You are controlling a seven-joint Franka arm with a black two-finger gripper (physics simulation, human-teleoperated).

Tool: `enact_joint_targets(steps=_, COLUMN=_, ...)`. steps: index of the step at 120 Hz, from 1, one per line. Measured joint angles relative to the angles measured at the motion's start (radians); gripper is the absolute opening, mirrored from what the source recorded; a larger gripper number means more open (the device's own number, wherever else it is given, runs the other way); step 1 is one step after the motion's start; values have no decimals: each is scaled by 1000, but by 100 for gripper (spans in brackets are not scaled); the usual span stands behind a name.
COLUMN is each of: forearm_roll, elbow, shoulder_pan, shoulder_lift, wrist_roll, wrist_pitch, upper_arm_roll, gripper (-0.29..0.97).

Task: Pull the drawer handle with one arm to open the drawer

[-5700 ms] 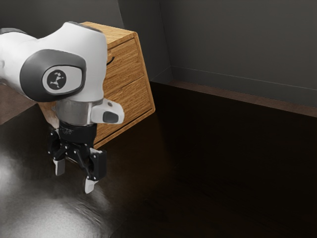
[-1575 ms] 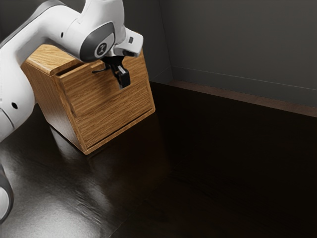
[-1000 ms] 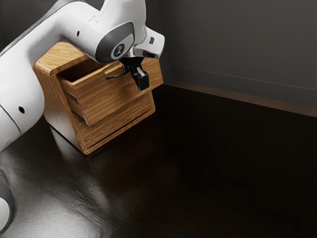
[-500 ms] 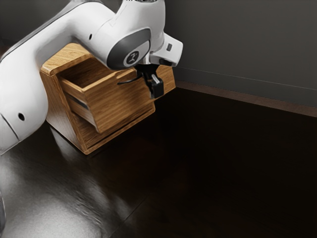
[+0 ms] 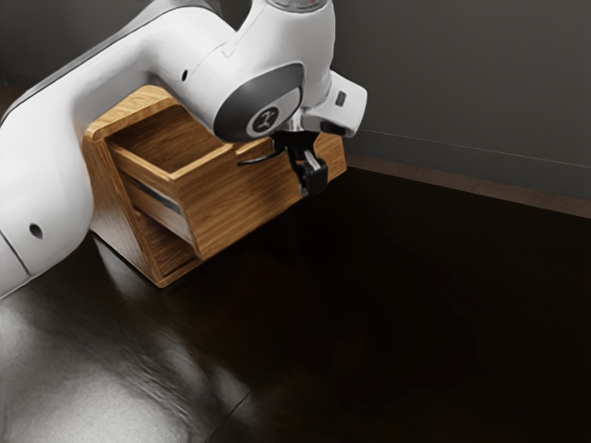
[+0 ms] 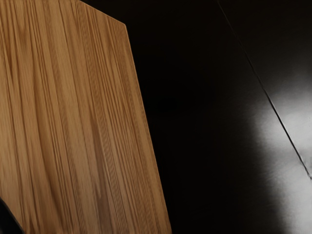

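Exterior view. Seen from the side, the white arm [image 5: 175, 65] reached from the exterior view's left over a wooden cabinet [image 5: 118, 210] standing on the dark, glossy counter [image 5: 416, 323]. The upper drawer [image 5: 242, 198] stood pulled well out of the cabinet toward the exterior view's right, its hollow interior exposed. The jaws pointed down at the drawer's front face, closed narrowly around the thin dark drawer handle [image 5: 260, 159], gripping it near its right-hand end. The lower drawer front [image 5: 172, 255] sat flush in the cabinet.

Wrist view. Directly under the hand, the drawer's grained wooden front [image 6: 63, 122] lay close to the camera. Beside it ran the black counter [image 6: 204, 97], bearing a pale reflection [image 6: 287, 146] crossed by a thin seam.
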State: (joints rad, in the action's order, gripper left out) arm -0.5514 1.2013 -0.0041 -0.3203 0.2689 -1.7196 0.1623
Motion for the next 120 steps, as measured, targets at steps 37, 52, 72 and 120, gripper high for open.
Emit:
enact_joint_targets(steps=37, forearm_roll=9, elbow=3, shoulder_pan=-26, shoulder_lift=15, wrist_roll=-23, wrist_pitch=-3, upper_arm_roll=-20, gripper=57)
enact_joint_targets(steps=52, forearm_roll=10, elbow=-2, shoulder_pan=-33, shoulder_lift=16, wrist_roll=-28, wrist_pitch=-4, upper_arm_roll=-20, gripper=58)
enact_joint_targets(steps=72, forearm_roll=10, elbow=-14, shoulder_pan=-55, shoulder_lift=16, wrist_roll=-34, wrist_pitch=-4, upper_arm_roll=-18, gripper=61)
enact_joint_targets(steps=120, forearm_roll=116, elbow=-29, shoulder_pan=-172, shoulder_lift=63, wrist_roll=-53, wrist_pitch=46, upper_arm_roll=-13, gripper=68)
